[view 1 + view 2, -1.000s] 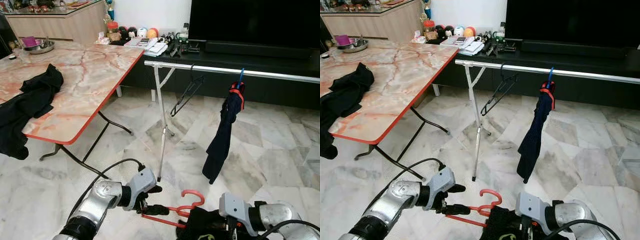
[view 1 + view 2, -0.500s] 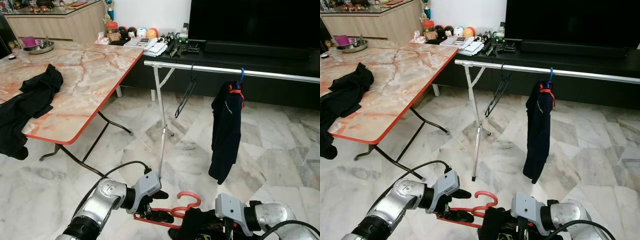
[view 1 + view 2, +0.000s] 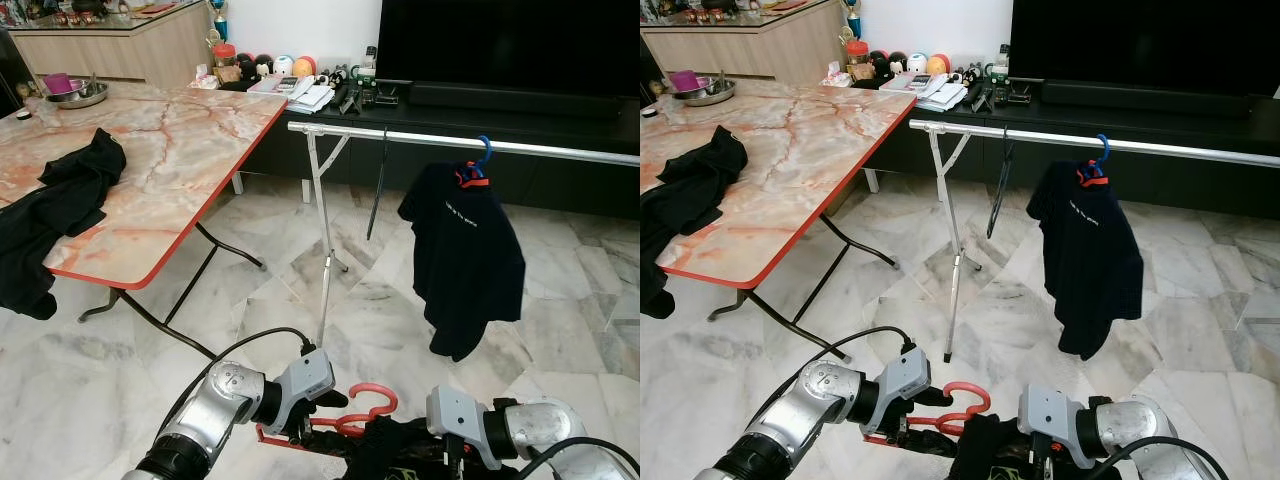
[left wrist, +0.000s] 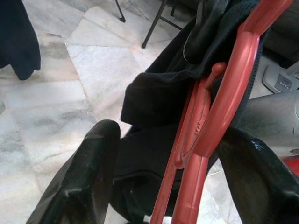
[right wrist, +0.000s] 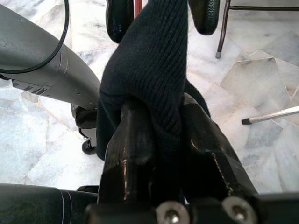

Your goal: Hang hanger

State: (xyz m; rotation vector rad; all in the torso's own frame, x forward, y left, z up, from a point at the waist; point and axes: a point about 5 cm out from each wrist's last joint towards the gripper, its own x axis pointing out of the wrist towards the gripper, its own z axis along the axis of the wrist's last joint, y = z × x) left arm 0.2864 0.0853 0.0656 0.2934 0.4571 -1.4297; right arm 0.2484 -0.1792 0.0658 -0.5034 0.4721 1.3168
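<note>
- Holding the red hanger point(image 3: 350, 420) low between both arms, well above the floor point(image 3: 120, 370); its hook curls up towards the rail point(image 3: 520, 146).
- Left gripper point(image 4: 159, 158): fingers wide, one each side of the hanger's red bar, which touches neither pad in the wrist view. It brackets the bar rather than clamps it.
- Right gripper point(image 5: 163, 140): fingers narrow, pinched on a fold of the black cloth point(image 5: 154, 70) draped over the hanger.
- Change over the last second: the left gripper has slid in closer along the bar. On the rail, the hung shirt point(image 3: 465, 250) has swung from edge-on to face-on, and the bare black hanger point(image 3: 378, 185) beside it has turned too.
- Reading: the garment looks not yet seated, so dressing goes on and the lift to the rail remains.
- Materials: hanger is smooth moulded plastic with a ribbed flat bar; cloth is fine knit, limp, bunching; rail is polished metal tube on a folding leg; floor is glossy marble.
</note>
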